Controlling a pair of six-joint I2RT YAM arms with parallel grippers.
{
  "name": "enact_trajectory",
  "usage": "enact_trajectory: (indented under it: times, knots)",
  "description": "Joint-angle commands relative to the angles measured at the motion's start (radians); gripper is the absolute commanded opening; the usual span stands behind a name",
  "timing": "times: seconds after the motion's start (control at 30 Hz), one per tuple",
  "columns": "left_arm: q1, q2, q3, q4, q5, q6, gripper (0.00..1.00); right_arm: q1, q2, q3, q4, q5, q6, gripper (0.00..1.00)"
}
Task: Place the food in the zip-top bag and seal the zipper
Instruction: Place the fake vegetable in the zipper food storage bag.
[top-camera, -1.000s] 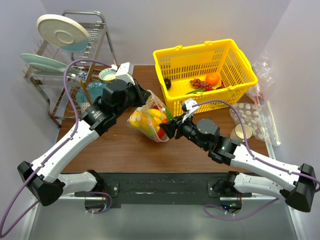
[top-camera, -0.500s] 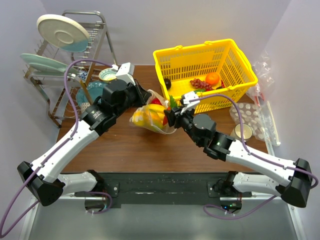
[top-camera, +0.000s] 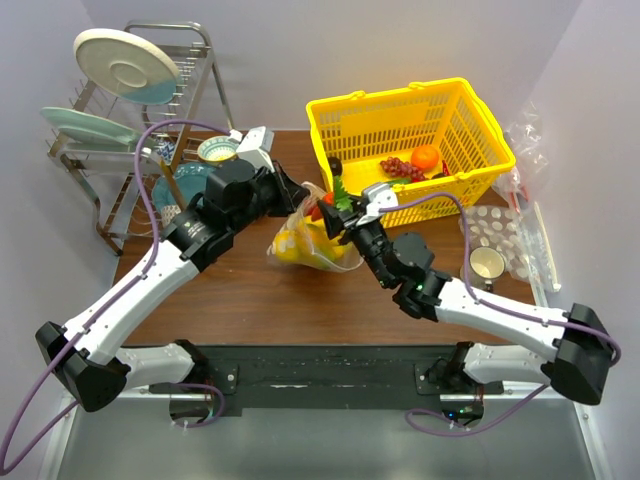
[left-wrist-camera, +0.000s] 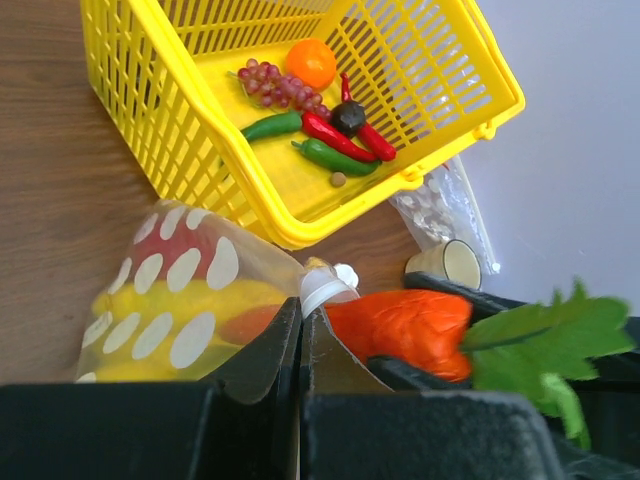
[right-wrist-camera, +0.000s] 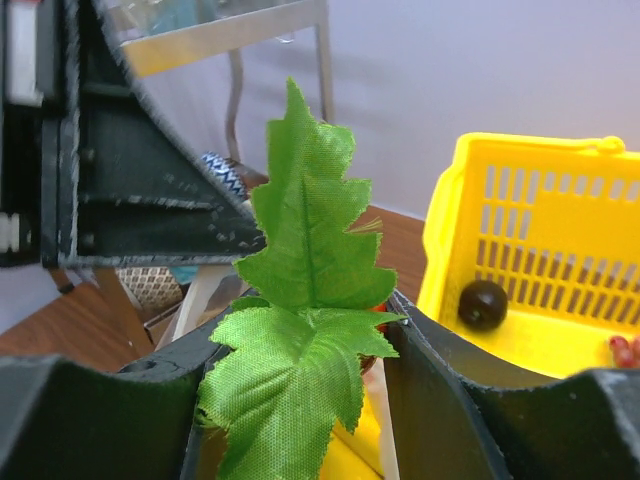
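- Your left gripper (left-wrist-camera: 300, 318) has its fingers pressed together on the film at the mouth of the clear zip-top bag printed with white ovals (left-wrist-camera: 180, 290). I judge this pinch is what lifts the mouth and keeps it gaping.
- The bag hangs over the brown wooden table (top-camera: 230, 290), around the middle of its far half. It is just beside the near-left corner of the yellow plastic basket (top-camera: 388, 93).
- The yellow toy banana bunch (left-wrist-camera: 235, 297) already lies inside, and its weight makes the bag's belly sag toward the near edge. The mouth faces up and toward the far edge.
- Your right gripper (right-wrist-camera: 310, 330) pinches the orange toy vegetable with a green leafy top (left-wrist-camera: 405, 325) and holds it in the air right at the bag's mouth.
- The vegetable's long axis runs from the right gripper toward the left one. The orange end leads into the opening, and the leaves (right-wrist-camera: 305, 240) trail back between the right fingers.
- I judge that heading suits a straight push in. The mouth is unsealed.
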Motion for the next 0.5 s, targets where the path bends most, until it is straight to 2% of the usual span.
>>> enact_trajectory:
  times: [0.0,0.07,0.2,0.3,0.4,0.43,0.47]
  knots:
    - [0.005,-0.009,0.071,0.071,0.076,-0.041,0.0,0.003,0.055,-0.05,0.302,-0.118,-0.112,0.15]
    - [0.004,-0.009,0.082,0.074,0.09,-0.051,0.0,0.004,0.102,-0.082,0.371,-0.164,-0.137,0.15]
    - [0.005,-0.008,0.097,0.072,0.119,-0.067,0.0,0.003,0.214,-0.154,0.693,-0.218,-0.238,0.14]
    - [0.004,-0.011,0.113,0.063,0.123,-0.068,0.0,0.003,0.276,-0.176,0.781,-0.206,-0.24,0.14]
    - [0.004,-0.009,0.125,0.055,0.123,-0.067,0.0,0.003,0.291,-0.159,0.714,-0.207,-0.217,0.14]
    - [0.004,-0.012,0.128,0.055,0.12,-0.065,0.0,0.003,0.287,-0.148,0.676,-0.2,-0.203,0.17]
    - [0.005,-0.012,0.128,0.052,0.12,-0.064,0.0,0.004,0.274,-0.127,0.636,-0.189,-0.185,0.32]
